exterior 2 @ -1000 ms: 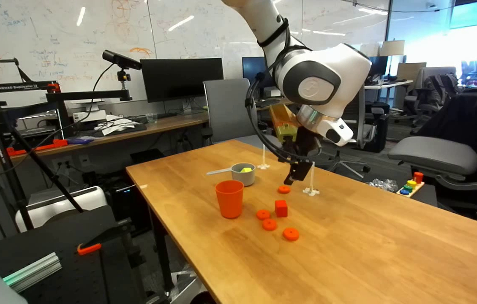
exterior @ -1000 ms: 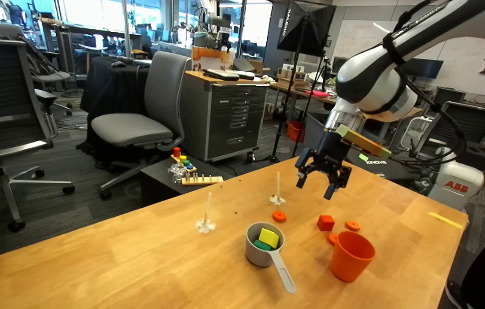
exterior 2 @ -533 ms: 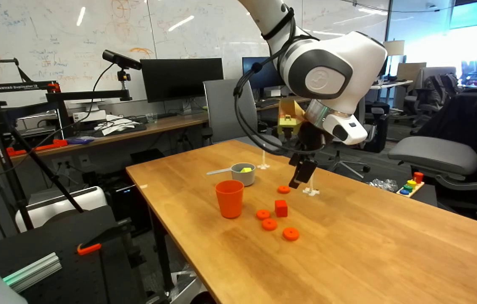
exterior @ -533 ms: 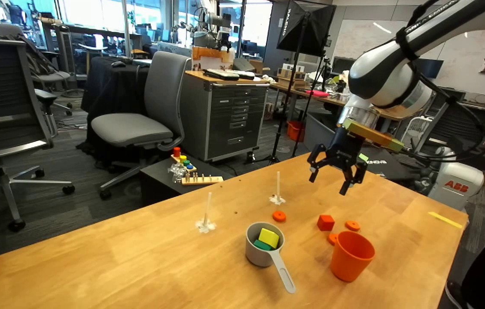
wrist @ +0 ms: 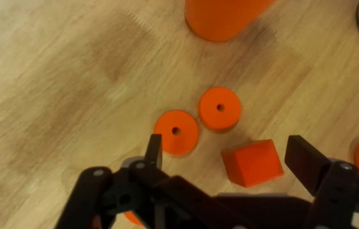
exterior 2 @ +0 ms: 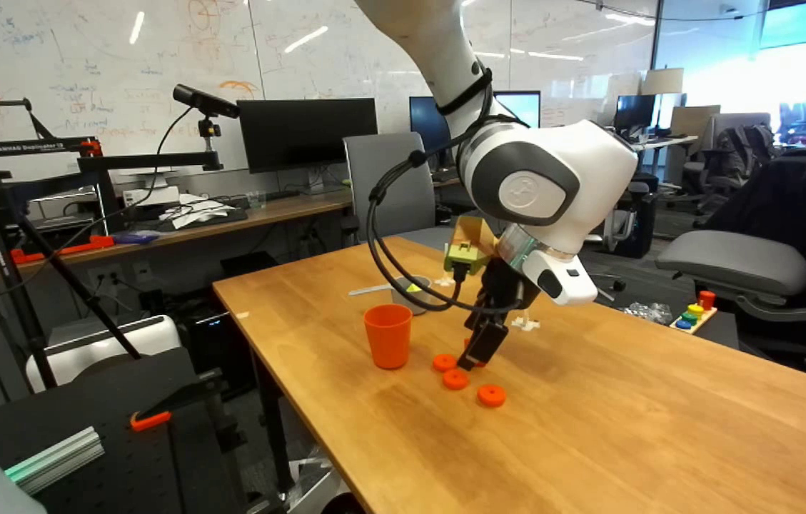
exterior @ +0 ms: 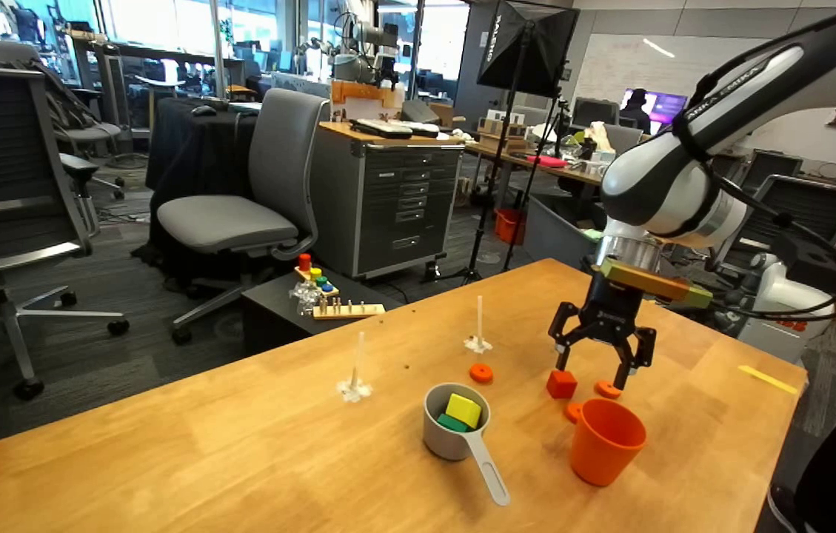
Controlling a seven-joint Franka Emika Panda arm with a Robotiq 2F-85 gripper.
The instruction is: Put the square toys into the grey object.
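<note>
Gripper [exterior: 591,372] wide, fingertips [wrist: 306,165] pointing down over table [exterior: 277,444]. In wrist view, red cube [wrist: 255,163] on table shows between them, nearer 1 fingertip; 2 orange discs [wrist: 219,98] lie just beside each other, 1 partly behind opposite fingertip. Yellow block [exterior: 463,409] and green block [exterior: 452,423] sit inside grey cup [exterior: 447,446], yellow partly hiding green. Orange cup [exterior: 599,459] stands upright near red cube.

Red cube [wrist: 257,163], yellow block [exterior: 463,409], grey cup [exterior: 440,440]
</note>
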